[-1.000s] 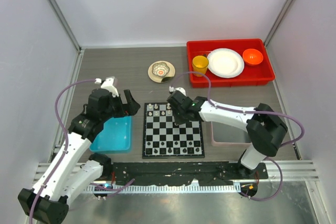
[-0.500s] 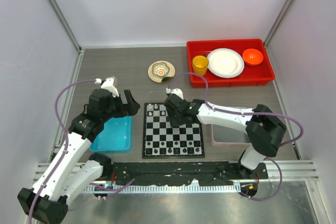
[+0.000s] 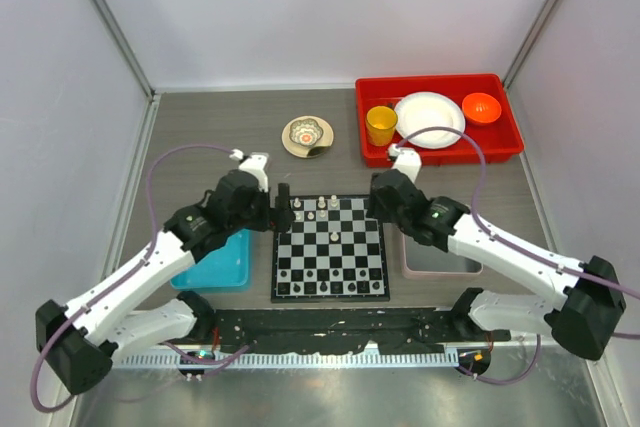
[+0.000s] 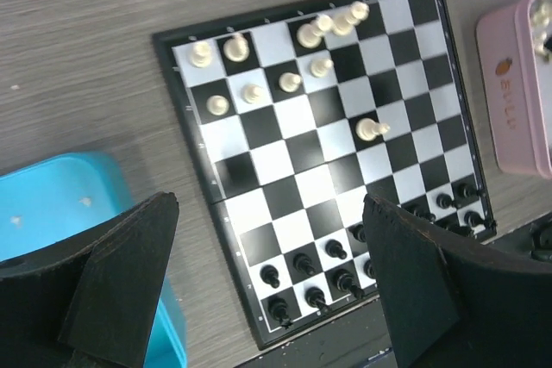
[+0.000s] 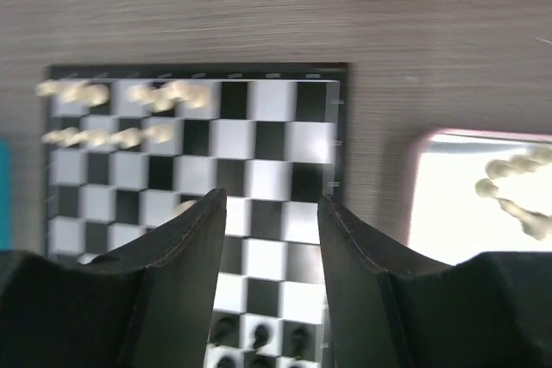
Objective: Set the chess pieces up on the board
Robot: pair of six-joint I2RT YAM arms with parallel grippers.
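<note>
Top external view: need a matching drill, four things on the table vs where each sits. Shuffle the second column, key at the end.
Things:
1. blue plastic bin
2. pink rectangular tray
3. yellow round cup
4. black chess pieces

Places:
A. inside the red plastic tray
B. left of the black-and-white chessboard
C. on that chessboard's near rows
D. right of that chessboard

Pairs: 1-B, 2-D, 3-A, 4-C.

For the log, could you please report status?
Left pincer open, empty; right pincer open, empty. Chess pieces partly on board, more in pink tray. Nothing obstructing.
</note>
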